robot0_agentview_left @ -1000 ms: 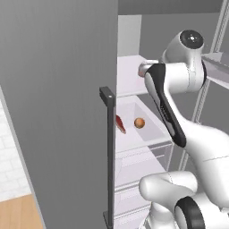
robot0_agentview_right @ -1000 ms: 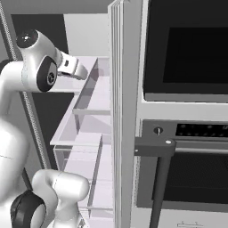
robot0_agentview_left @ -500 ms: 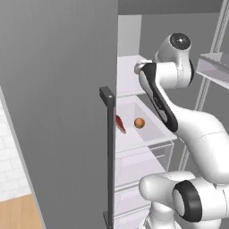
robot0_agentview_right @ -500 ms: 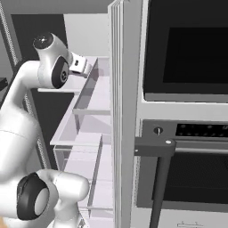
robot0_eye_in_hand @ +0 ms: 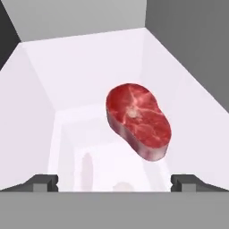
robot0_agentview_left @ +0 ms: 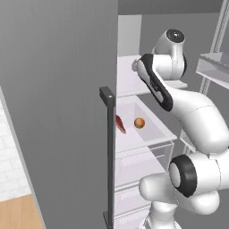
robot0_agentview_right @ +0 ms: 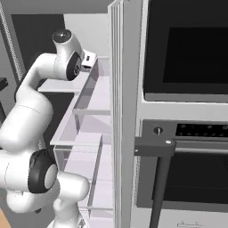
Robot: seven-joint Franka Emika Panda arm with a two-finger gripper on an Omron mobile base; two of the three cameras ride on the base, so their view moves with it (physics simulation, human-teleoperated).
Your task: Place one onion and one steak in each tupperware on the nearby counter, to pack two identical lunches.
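With its jaws wide apart and holding nothing, the gripper [robot0_eye_in_hand: 114, 181] pointed into the white fridge shelf [robot0_eye_in_hand: 40, 120], where a red marbled steak [robot0_eye_in_hand: 137, 120] lay just ahead of the fingertips, while an onion [robot0_agentview_left: 139, 122] sat in the drawer [robot0_agentview_left: 154, 134] below that shelf.

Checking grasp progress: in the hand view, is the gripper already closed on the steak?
No, the steak lies ahead on the white shelf, with the finger tips wide apart.
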